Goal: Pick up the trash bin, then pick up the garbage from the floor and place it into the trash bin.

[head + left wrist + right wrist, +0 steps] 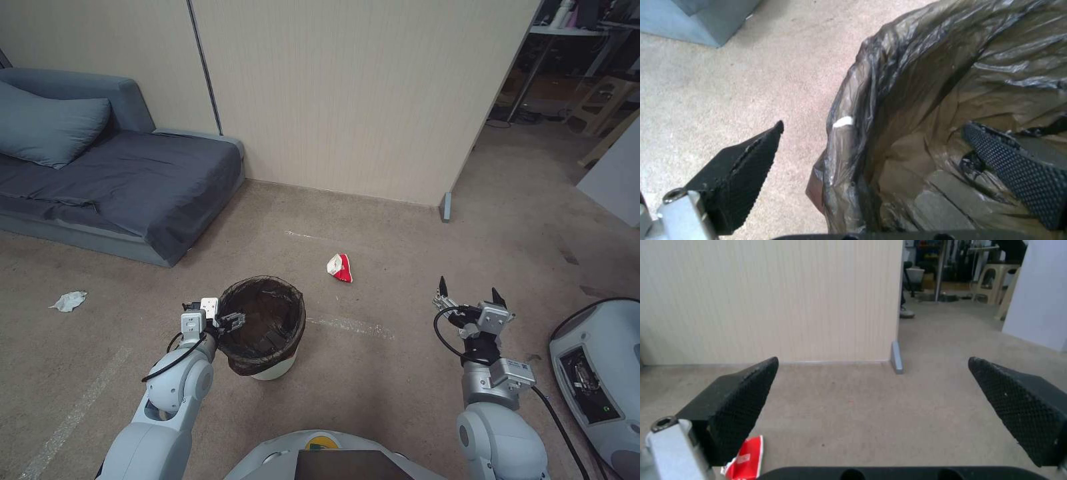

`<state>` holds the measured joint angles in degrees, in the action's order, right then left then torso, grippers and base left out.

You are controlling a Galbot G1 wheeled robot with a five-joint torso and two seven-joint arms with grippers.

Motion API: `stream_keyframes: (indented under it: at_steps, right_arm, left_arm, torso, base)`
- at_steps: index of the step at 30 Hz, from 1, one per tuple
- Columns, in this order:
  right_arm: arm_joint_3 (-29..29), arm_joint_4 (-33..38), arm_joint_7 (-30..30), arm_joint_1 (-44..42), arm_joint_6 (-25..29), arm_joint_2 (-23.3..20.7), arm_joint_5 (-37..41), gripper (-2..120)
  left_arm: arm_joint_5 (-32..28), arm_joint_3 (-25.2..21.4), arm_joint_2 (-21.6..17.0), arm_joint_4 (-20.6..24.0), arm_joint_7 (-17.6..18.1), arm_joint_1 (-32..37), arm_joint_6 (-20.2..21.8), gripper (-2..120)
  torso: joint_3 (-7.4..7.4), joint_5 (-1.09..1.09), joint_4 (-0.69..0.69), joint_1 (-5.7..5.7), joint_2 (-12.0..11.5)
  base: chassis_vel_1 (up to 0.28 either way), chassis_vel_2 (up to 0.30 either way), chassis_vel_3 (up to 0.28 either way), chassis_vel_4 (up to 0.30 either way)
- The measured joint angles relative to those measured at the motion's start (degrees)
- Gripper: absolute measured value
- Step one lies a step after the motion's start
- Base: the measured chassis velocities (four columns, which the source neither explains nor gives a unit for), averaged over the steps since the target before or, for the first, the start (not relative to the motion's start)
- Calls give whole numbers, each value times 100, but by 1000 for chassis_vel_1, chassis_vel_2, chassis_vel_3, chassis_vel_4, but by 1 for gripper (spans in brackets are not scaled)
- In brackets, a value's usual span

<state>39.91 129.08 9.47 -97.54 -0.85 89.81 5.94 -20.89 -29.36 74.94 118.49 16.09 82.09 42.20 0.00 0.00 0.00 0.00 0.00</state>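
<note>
— Trash bin (267,360), white and lined with a dark bag, stands on the carpet floor (373,380) before the robot; where is the left gripper (225,323)?

— At the rim, jaws spread, one finger (1018,166) inside the liner, the other outside it.

— And the right gripper (469,298)?

— Held wide apart above bare carpet, holding nothing. Garbage: a red-and-white packet (341,268) just beyond the bin, a crumpled tissue (68,301) near the grey sofa (120,193).
</note>
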Motion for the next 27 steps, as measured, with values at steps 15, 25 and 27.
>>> stream_keyframes:
  at_steps: [15,25,27]
  right_arm:
    - [-3,-30,16,-2,-9,3,4,100]
    - [25,-33,36,-1,-13,9,14,100]
    - [23,-41,42,0,-12,19,16,100]
  left_arm:
    - [5,22,69,-219,112,-51,-5,100]
    - [68,19,100,-296,151,-52,-6,91]
    - [81,21,109,-317,167,-51,-6,84]
  torso:
    - [0,0,0,0,0]
    - [0,0,0,0,0]
    - [0,0,0,0,0]
  base:
    - [0,0,0,0]
    - [0,0,0,0]
    - [0,0,0,0]
